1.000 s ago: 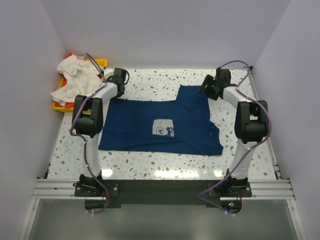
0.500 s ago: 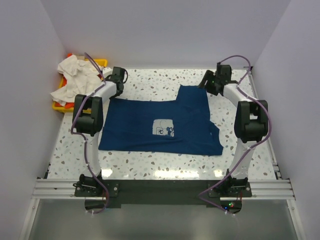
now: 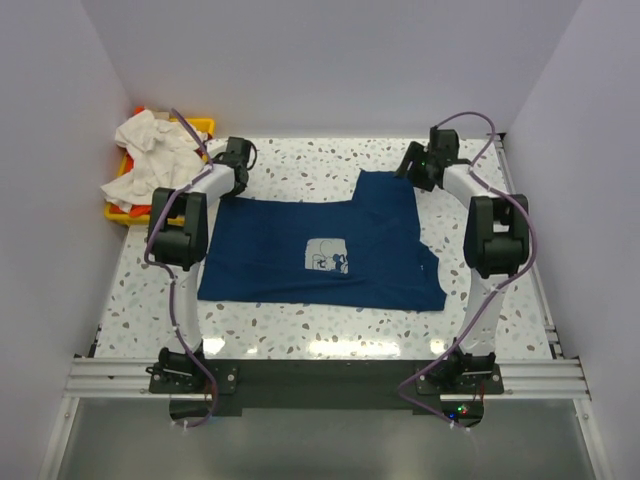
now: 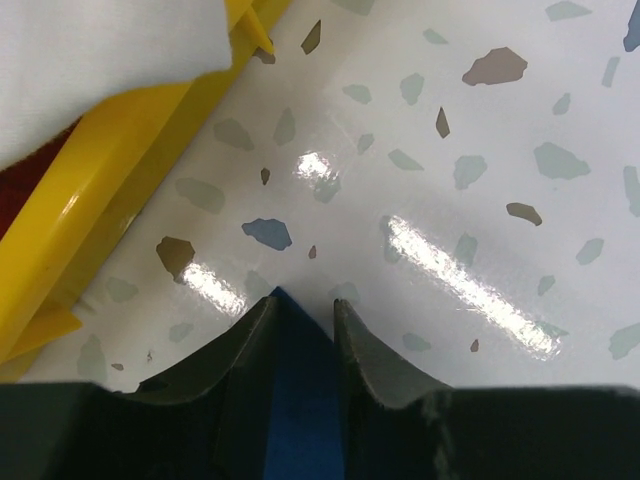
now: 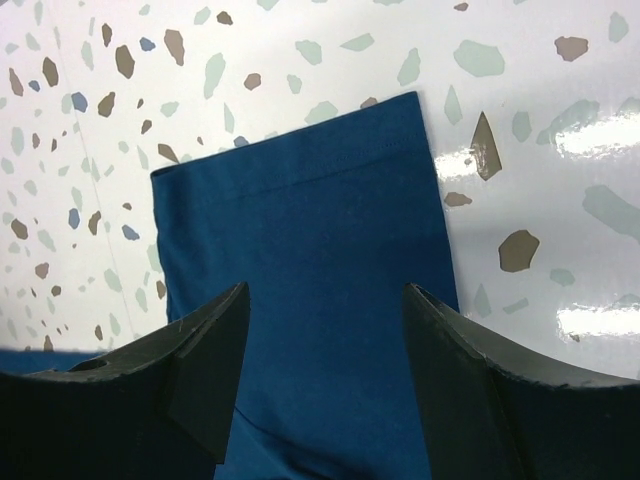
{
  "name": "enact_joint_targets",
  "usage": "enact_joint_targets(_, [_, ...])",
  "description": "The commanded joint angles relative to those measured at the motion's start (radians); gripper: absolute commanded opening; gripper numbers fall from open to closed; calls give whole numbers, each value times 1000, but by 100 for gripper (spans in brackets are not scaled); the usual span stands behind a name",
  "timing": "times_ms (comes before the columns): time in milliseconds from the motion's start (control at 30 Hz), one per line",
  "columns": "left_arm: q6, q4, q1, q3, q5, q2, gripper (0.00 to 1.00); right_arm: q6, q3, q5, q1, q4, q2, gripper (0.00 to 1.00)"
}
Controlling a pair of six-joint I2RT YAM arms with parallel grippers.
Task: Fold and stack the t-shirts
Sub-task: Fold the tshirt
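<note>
A navy t-shirt (image 3: 320,250) with a pale square print lies spread flat on the table. My left gripper (image 3: 236,165) is at its far left corner. In the left wrist view the fingers (image 4: 262,318) stand close together, open, with a point of the navy t-shirt (image 4: 300,400) in the narrow gap. My right gripper (image 3: 421,167) hovers wide open over the shirt's far right end; the navy t-shirt (image 5: 310,220) lies flat under my right gripper (image 5: 325,295). White t-shirts (image 3: 150,150) are heaped on the yellow tray, with orange-red fabric (image 3: 138,108) showing behind.
The yellow tray (image 3: 205,125) stands at the far left corner, just beyond the left gripper, and the yellow tray (image 4: 110,210) fills the wrist view's upper left under white cloth (image 4: 100,50). White walls enclose the table on three sides.
The left gripper's jaws have narrowed round the shirt's corner. The right gripper has shifted slightly toward the far wall, still wide open. The shirt has not moved.
</note>
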Motion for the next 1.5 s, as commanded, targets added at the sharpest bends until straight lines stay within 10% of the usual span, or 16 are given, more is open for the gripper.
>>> enact_joint_targets(0, [-17,-16,4,0,5,13,31,-25,70,-5,0,-14,22,65])
enact_joint_targets(333, [1,6,4,-26,13,-10,0,-51,173,27,0,-70,131,65])
enact_joint_targets(967, [52,86,6,-91,27,-73,0,-161,403,343,75,-214,277,61])
enact_joint_targets(1333, [62,110,6,-108,37,-75,0,-149,534,411,95,-343,372,41])
enact_joint_targets(1467, [66,115,6,-111,40,-79,0,-145,531,421,96,-357,358,19])
